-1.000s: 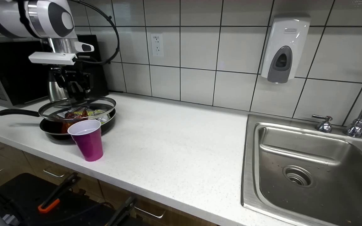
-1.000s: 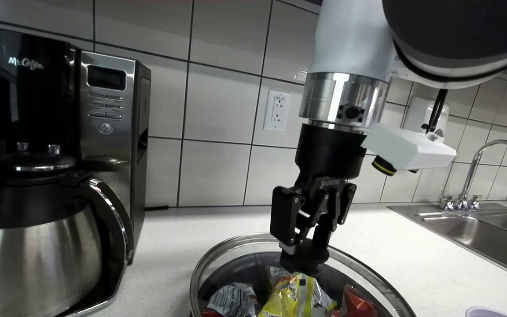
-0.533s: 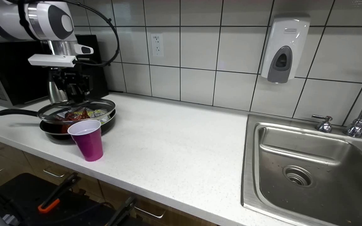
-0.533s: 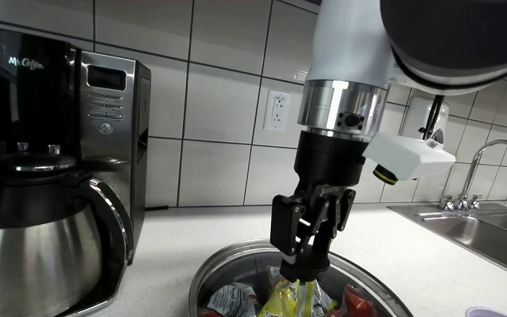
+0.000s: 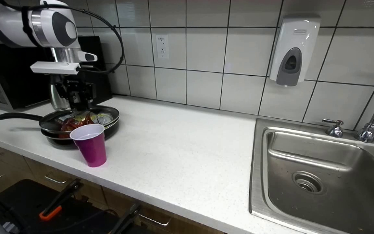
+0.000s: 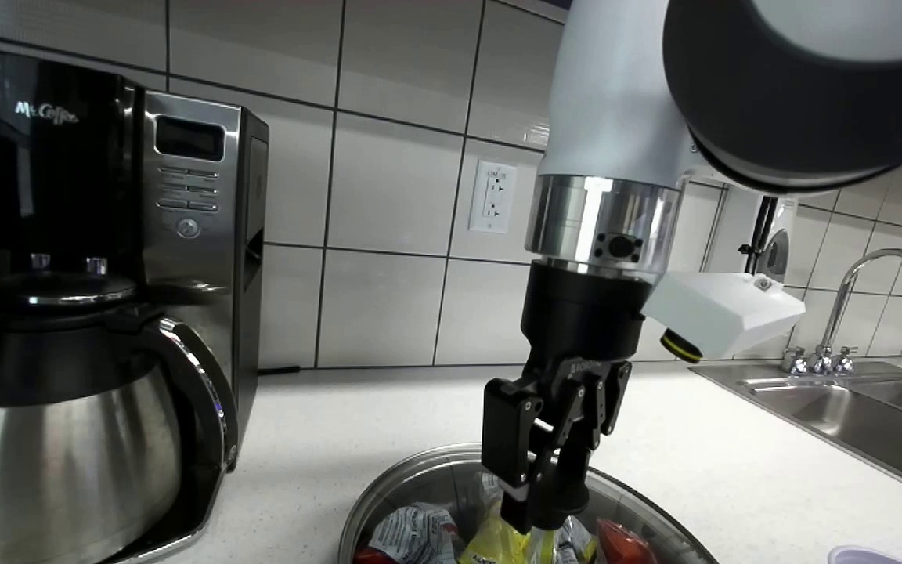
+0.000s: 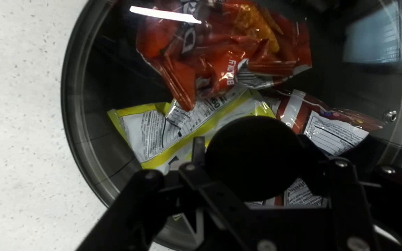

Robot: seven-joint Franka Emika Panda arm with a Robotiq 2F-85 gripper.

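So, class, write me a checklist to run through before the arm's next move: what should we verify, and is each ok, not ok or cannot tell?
1. Pincer shut on the black knob of the glass lid: ok.
2. Lid over the pan: ok.
3. Lid fully seated on the pan: cannot tell from these angles.
4. Snack bags beneath the lid: ok.
5. Magenta cup upright on the counter: ok.
6. Cup apart from the pan: cannot tell.
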